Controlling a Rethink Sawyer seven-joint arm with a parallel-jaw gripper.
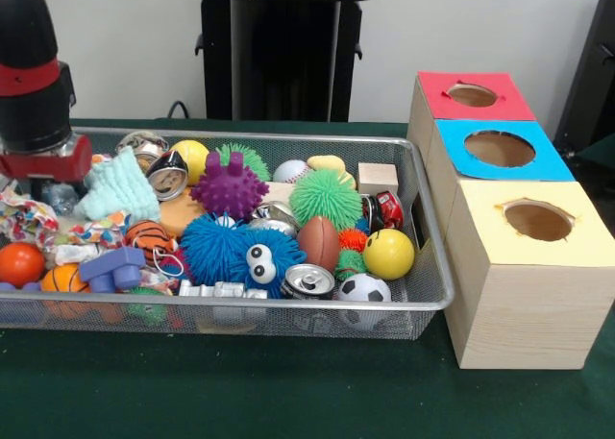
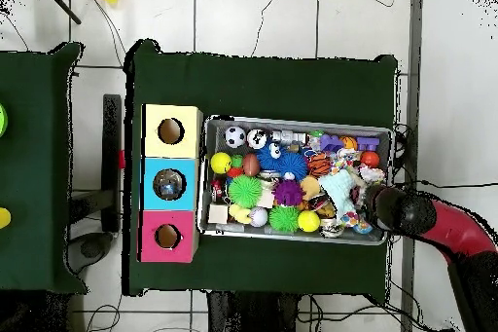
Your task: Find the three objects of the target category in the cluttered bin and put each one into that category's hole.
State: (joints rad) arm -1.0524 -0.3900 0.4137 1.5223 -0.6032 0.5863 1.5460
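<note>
The wire-mesh bin [image 1: 288, 304] is full of toys; in the overhead view its rim [image 2: 292, 121] lies right of the boxes. My gripper [image 1: 38, 182] reaches down into the bin's left end in the front view, and into its right end in the overhead view [image 2: 374, 202]. Its tips are sunk among the clutter. A patch of wrinkly see-through plastic [image 1: 60, 199] lies right beside it; I cannot tell whether it is a bottle. No other bottle shows. The red-faced hole [image 1: 472, 95] is on the farthest box; it also shows in the overhead view [image 2: 167, 237].
The blue-faced hole [image 1: 499, 149] and the yellow-faced hole [image 1: 538, 221] stand nearer. A shiny can [image 1: 307, 280] lies at the bin's front. A blue fuzzy toy [image 1: 231, 252], a purple spiky ball [image 1: 229, 187] and a green spiky ball [image 1: 325, 197] fill the middle.
</note>
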